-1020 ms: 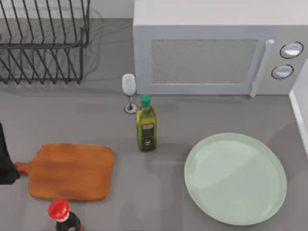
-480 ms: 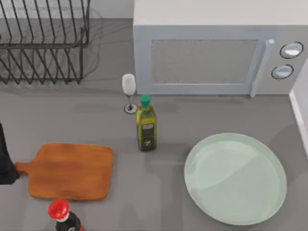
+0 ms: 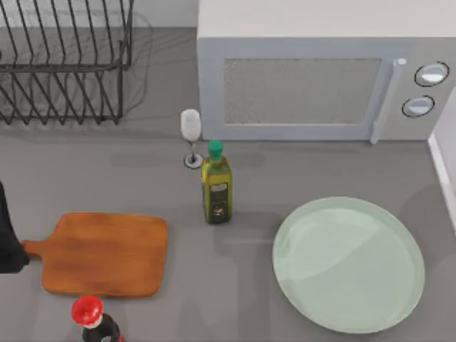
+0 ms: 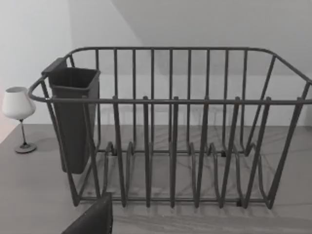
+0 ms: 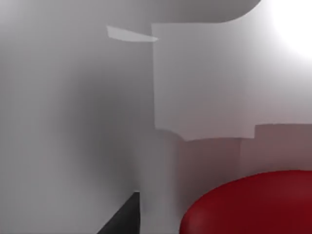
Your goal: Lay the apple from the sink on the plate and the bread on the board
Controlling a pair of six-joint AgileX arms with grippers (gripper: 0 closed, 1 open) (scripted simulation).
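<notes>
Lower right of the right wrist view, the apple [image 5: 248,204] looms close, so the right arm is likely reaching for it; finger state cannot tell. Top view: empty plate [image 3: 399,313] lower right, bare board [image 3: 107,253] lower left

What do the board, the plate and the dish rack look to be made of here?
The board looks like wood: orange-brown, matte, with faint grain streaks. The plate looks like glazed ceramic, pale green-white with soft reflections, though plastic is possible. The dish rack looks like dark coated metal wire: thin bent bars, dull finish.
</notes>
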